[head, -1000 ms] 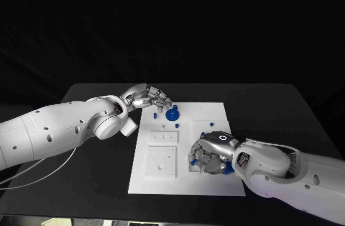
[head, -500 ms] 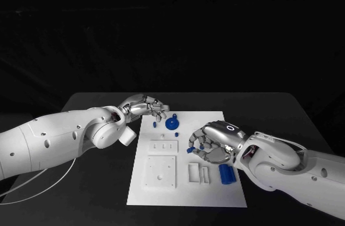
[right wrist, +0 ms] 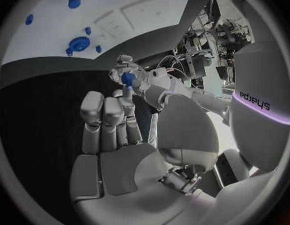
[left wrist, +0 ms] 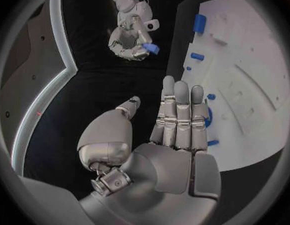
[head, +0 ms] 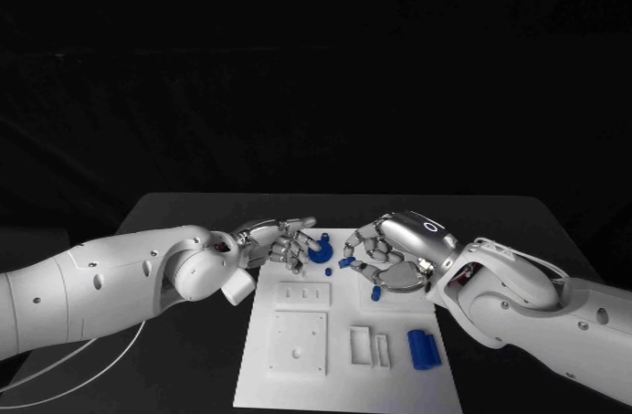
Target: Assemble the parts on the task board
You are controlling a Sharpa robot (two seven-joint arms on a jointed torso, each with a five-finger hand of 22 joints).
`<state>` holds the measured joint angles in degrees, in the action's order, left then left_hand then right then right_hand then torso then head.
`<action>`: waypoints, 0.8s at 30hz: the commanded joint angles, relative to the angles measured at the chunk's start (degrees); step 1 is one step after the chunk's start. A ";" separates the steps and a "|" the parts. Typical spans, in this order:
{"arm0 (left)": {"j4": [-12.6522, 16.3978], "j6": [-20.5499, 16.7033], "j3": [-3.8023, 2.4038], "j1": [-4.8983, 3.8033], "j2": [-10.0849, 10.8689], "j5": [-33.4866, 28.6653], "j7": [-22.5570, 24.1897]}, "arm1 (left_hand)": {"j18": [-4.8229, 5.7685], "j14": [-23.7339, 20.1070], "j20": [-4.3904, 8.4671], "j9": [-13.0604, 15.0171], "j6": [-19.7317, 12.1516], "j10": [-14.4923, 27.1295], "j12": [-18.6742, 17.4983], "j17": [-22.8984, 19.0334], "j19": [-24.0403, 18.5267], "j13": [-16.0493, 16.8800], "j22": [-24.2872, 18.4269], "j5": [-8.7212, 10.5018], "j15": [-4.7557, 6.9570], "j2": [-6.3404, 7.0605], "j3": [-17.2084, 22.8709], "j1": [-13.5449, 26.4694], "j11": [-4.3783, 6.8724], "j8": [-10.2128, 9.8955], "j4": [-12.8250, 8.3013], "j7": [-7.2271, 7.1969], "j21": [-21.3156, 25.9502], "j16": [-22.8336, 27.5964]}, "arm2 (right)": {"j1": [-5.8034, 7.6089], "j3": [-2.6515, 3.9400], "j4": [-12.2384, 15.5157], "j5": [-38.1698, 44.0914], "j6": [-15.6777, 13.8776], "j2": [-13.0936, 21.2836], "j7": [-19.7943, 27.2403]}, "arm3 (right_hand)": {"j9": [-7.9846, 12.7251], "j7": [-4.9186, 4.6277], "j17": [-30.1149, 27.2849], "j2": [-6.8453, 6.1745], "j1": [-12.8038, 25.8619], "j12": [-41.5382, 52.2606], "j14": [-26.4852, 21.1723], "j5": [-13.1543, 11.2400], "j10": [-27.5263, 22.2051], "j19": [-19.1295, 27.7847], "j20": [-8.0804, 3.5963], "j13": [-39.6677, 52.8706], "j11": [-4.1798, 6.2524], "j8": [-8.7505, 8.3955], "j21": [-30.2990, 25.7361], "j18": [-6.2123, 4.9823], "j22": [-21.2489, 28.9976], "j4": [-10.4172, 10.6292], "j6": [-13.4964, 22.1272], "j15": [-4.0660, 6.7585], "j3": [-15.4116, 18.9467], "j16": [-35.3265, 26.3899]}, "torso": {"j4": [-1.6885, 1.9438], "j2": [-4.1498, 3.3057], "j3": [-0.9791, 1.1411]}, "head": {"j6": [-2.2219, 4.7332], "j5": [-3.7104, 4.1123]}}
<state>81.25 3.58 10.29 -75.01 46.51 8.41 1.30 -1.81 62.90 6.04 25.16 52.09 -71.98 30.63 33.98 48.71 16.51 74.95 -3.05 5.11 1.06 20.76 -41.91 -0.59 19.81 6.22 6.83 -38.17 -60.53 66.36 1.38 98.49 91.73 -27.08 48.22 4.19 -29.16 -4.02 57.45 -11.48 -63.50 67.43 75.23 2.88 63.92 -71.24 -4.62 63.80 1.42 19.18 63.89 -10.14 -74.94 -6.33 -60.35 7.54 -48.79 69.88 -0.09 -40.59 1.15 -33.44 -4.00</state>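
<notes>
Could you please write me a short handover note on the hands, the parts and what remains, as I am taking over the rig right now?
Right hand: raised above the white task board, pinching a small blue peg-like part at its fingertips.
Left hand: open, holding nothing, at the board's far left edge beside the round blue gear-like part.
On the board: a blue cylindrical part lying near the right edge, and a small blue peg towards the middle.
Done: I cannot tell whether any part is seated.
Left: place the held part, then the loose ones.
</notes>
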 commanded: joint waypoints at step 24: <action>2.78 9.54 0.73 -0.03 -1.88 -11.14 -3.91 | -0.23 0.33 4.91 4.43 2.37 -0.81 0.62 0.72 -0.70 4.32 0.96 0.20 1.39 -7.84 -10.49 -4.78 1.24 1.85 10.54 -1.31 -5.05 -4.26 | 0.69 1.37 -1.68 1.39 -3.40 -2.58 3.34 | -0.11 -0.49 0.17 0.38 -0.07 0.08 0.09 -0.04 0.01 -0.30 -0.41 0.08 0.41 0.31 0.45 -4.86 -0.83 -0.33 -0.76 0.37 0.04 0.15 | -0.06 -0.08 -0.19 | 2.72 -1.52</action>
<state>83.78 12.57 11.04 -75.01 44.74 1.11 -4.61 -2.66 63.56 6.05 29.56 54.04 -72.79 31.49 34.72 48.41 20.80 74.94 -3.05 6.44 -6.47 10.45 -46.80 0.22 21.59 16.74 5.60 -43.04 -64.56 67.00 2.71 96.85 92.34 -30.13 45.72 6.78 -29.18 -4.04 57.55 -11.48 -63.50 67.43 75.32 2.88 63.92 -71.55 -4.72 63.80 1.41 19.29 64.10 -10.18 -74.94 -6.33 -60.34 7.42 -48.79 69.88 -0.18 -40.66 0.99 -30.56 -5.49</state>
